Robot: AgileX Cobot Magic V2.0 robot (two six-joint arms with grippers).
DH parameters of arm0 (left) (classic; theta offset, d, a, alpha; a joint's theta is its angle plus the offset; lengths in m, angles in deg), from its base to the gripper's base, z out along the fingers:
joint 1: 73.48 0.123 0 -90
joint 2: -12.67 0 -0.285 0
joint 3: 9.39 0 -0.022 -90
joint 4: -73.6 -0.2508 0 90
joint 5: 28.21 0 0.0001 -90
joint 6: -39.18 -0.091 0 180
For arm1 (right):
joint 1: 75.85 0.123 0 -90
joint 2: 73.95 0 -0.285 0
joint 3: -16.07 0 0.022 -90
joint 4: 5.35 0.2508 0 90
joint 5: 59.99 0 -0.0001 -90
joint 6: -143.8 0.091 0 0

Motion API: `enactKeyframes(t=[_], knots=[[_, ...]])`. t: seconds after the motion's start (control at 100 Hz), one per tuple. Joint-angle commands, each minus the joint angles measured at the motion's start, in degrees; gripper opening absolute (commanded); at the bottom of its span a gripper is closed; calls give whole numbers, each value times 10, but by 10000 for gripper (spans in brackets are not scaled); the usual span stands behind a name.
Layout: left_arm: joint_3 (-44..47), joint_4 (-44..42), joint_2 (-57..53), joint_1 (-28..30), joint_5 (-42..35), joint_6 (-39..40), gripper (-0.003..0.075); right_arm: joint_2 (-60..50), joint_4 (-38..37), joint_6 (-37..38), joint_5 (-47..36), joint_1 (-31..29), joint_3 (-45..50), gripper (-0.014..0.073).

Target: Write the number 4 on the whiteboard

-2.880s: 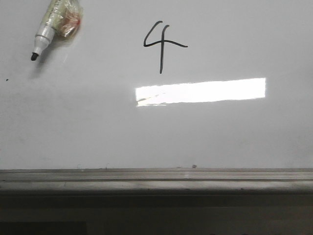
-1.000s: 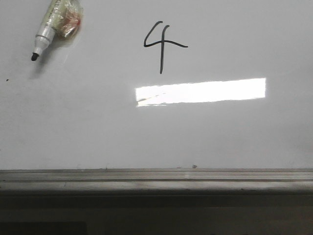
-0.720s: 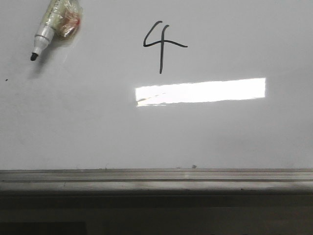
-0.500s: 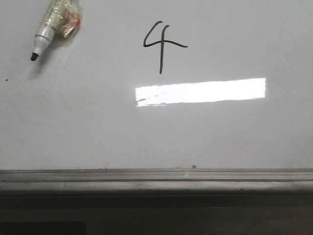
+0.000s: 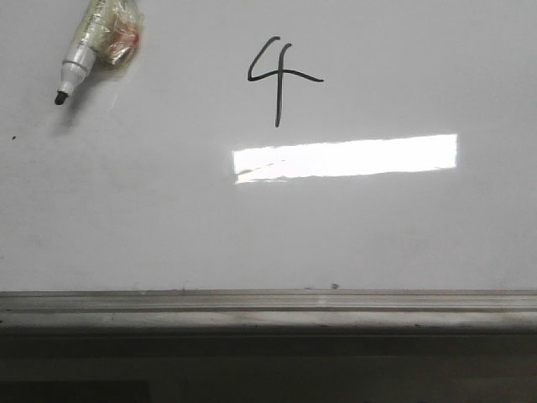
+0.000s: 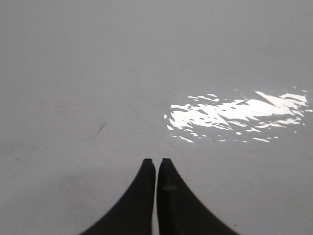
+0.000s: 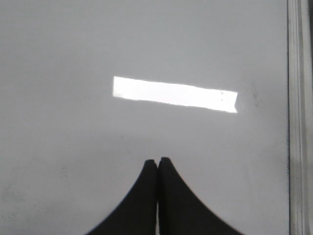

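Both claws read as pressed together and empty from my screens: left claw (image 6: 156,162) and right claw (image 7: 157,160) each hang over bare board. On the large glossy white-grey whiteboard (image 5: 126,218), a thin black hand-drawn number 4 (image 5: 278,80) sits in its upper middle, above the bright rectangular light reflection (image 5: 346,157). I judge the writing finished, so I'd keep both arms clear to avoid smearing ink. I count one numeral and one white black-tipped marker (image 5: 77,60) at the upper left, with a crumpled clear wrap around its back end.

glossy whiteboard (image 5: 377,235), dull metal strip (image 5: 268,304)
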Motion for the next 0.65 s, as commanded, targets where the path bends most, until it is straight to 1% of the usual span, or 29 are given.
enactKeyframes(t=[0.0, 0.64], knots=[[17, 5, -17, 1, -40, 5, -20, -14, -11, 2, -44, -3, 13, -64], [17, 5, -17, 1, -40, 5, -20, -13, -11, 2, -47, -3, 12, -64]])
